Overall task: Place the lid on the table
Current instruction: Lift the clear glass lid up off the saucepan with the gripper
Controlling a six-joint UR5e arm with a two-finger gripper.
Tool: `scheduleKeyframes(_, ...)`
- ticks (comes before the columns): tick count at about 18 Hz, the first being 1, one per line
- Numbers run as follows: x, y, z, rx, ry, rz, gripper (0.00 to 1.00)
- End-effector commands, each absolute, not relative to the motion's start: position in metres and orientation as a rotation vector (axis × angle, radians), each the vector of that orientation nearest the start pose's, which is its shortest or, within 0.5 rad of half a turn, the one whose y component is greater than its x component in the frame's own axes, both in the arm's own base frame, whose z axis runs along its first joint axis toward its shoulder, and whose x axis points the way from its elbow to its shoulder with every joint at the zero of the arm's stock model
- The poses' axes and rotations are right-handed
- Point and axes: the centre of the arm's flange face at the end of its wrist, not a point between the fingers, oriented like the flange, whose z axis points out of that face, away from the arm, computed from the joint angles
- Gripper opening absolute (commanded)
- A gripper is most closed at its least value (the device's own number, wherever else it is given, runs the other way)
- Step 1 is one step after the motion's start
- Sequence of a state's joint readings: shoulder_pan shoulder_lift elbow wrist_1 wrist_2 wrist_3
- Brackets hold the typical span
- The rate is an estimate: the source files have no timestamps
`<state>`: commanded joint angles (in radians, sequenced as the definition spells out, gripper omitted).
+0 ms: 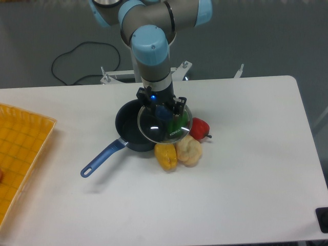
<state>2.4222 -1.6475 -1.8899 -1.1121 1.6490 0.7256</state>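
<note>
The round clear glass lid [165, 124] with a thin metal rim hangs in the air, tilted a little, over the right edge of the dark blue saucepan [129, 130] and the toy vegetables. My gripper [163, 109] is shut on the lid's dark blue knob, with a black finger on each side of it. The white table [246, 169] lies below; the lid does not touch it. A green object shows through the glass.
The saucepan's blue handle [100, 160] points to the front left. A yellow pepper [165, 156], a cream cauliflower [189, 150] and a red pepper [200, 128] lie right of the pan. A yellow grid tray [20, 154] sits at the left edge.
</note>
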Motion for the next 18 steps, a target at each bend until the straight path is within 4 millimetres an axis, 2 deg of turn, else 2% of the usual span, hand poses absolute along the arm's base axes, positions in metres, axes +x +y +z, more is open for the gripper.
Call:
scheduleKeyframes(4,-0.305,0.420,0.337,-3.175,-0.210,0.187,0.59)
scheduleKeyframes(7,-0.326,0.418,0.334,-3.184,-0.205,0.182,0.59)
scheduleKeyframes(10,-0.354,0.412,0.336,-3.177,-0.235,0.186,0.59)
scheduleKeyframes(18,-0.429,0.411,0.320,-3.173,-0.274,0.193,0.59)
